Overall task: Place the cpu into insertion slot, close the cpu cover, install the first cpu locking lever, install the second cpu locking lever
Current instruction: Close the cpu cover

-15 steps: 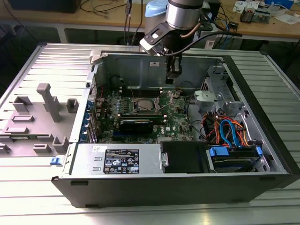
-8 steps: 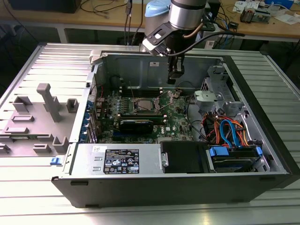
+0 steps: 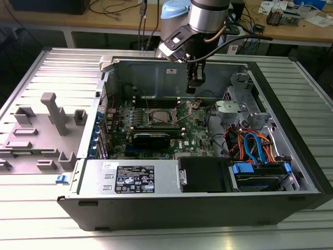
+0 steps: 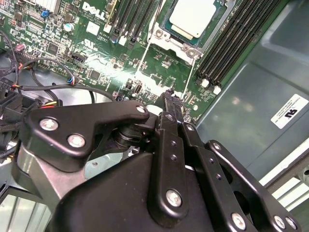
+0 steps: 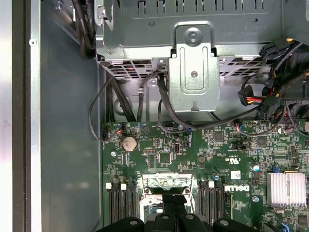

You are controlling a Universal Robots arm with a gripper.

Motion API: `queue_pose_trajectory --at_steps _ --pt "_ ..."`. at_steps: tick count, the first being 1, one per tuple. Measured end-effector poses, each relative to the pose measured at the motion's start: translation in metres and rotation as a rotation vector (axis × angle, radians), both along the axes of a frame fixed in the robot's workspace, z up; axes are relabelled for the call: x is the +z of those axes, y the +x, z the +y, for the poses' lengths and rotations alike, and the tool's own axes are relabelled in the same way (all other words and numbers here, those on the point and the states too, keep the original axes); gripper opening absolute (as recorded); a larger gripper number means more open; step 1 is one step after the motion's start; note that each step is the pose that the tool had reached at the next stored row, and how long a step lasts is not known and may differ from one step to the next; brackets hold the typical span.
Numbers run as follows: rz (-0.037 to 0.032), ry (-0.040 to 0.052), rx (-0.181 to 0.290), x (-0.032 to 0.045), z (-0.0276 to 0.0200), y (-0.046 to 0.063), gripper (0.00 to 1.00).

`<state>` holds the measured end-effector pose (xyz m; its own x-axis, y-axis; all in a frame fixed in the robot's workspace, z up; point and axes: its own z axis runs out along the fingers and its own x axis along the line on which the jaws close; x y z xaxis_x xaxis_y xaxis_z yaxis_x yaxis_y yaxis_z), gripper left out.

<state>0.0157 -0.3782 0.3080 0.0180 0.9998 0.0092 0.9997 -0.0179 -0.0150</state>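
Observation:
Over the open computer case my gripper hangs above the green board, toward the exterior view's right of the insertion slot. Its fingers look shut together with nothing between them in the second wrist view. The cpu shows its silvery top lying flat in the insertion slot. The cpu cover lies as a silver frame around it. In the first wrist view the gripper sits just off the socket's silver edge. I can make out the locking levers.
Black memory slots flank the socket on both sides. A long black card lies in front of it. Cables, a metal drive cage and the power supply crowd the case; its grey wall rises close beside the gripper.

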Motion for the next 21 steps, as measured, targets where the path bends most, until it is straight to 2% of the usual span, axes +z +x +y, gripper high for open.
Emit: queue_pose_trajectory --at_steps 6,12,21 --pt "0.0 0.0 0.0 0.0 0.0 0.001 0.11" --pt "0.0009 0.0 0.0 -0.0001 0.0006 0.009 0.11" --pt "0.001 -0.0001 0.0 0.0 0.0011 0.01 0.11"
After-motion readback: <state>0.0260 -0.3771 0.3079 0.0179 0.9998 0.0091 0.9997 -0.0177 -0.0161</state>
